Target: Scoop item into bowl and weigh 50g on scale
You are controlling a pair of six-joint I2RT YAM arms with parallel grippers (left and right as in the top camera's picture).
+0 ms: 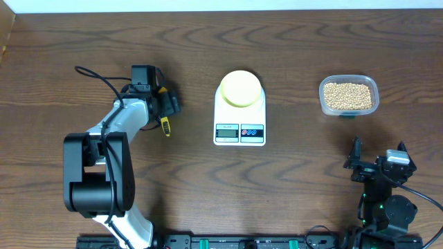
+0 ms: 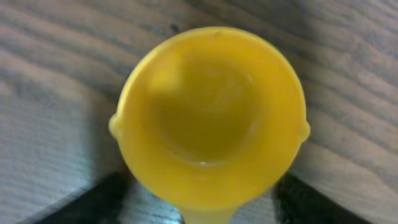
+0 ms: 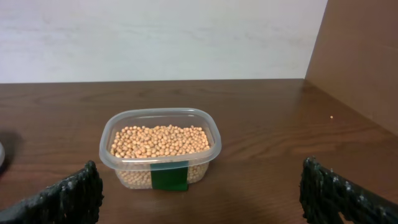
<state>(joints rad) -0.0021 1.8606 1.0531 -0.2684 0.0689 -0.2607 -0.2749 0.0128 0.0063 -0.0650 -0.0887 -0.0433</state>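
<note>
Dark wood-grain table (image 1: pixel 291 200) carries every item.

Overhead view: the scale (image 1: pixel 239 124) sits at centre with the bowl (image 1: pixel 240 88) on its platform, so added weight registers directly. The bowl appears empty. A clear tub (image 1: pixel 321 97) well to the right holds the beans (image 1: pixel 348 95). At far left, the left gripper (image 1: pixel 166 105) is at the yellow scoop (image 1: pixel 165 125). Near the front edge sits the right gripper (image 1: pixel 379 153).

Left wrist view: the scoop (image 2: pixel 211 118) fills the frame, empty, over bare table. The claw is not yet clamped on its handle.

Right wrist view: the fingers (image 3: pixel 68 196) stand wide apart with nothing held, facing the tub, probably to steady it. Judged load: 0 of 50 g
</note>
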